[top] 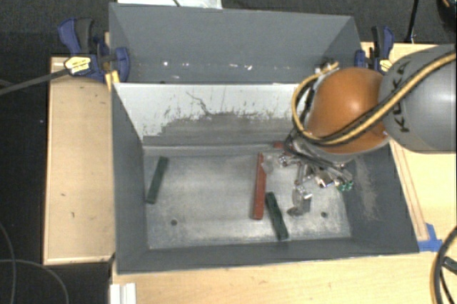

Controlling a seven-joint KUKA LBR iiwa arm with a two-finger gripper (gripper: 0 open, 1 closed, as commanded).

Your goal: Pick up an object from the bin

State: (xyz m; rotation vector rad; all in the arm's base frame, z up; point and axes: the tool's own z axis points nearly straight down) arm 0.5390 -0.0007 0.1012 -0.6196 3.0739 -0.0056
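Looking down from above, the gripper hangs low over the right part of the bin floor; I cannot tell whether it is spread or closed. Just to its left lies a red-brown stick, running front to back. A dark green stick slants off its near end, probably the closer catch.

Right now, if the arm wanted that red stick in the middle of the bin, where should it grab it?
Probably around mid-length, coming straight down and pinching across the narrow width. The red stick lies flat on the floor, and a green stick crowds its lower end in the picture.
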